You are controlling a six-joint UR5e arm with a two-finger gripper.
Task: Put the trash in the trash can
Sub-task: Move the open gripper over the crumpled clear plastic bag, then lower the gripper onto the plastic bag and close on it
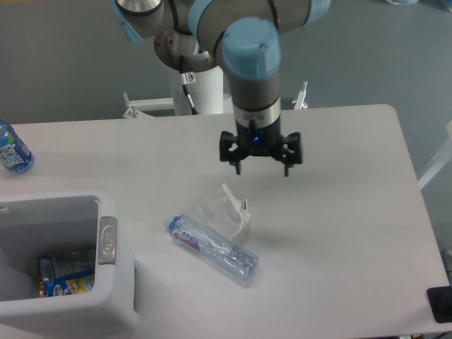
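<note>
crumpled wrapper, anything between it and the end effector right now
Nothing visible. The open end effector hangs above and just behind the crumpled translucent white plastic wrapper, with only bare white table between them. The clear crushed plastic bottle lies on the wrapper's near side.

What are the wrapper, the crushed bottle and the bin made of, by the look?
Wrapper: likely thin plastic film, translucent white, with sharp creases and the table showing through. Crushed bottle: clear thin-walled plastic, dented and glinting, with a printed label. Bin: apparently moulded white plastic, smooth and matte with rounded corners; the grey strip on its rim looks metallic.
</note>
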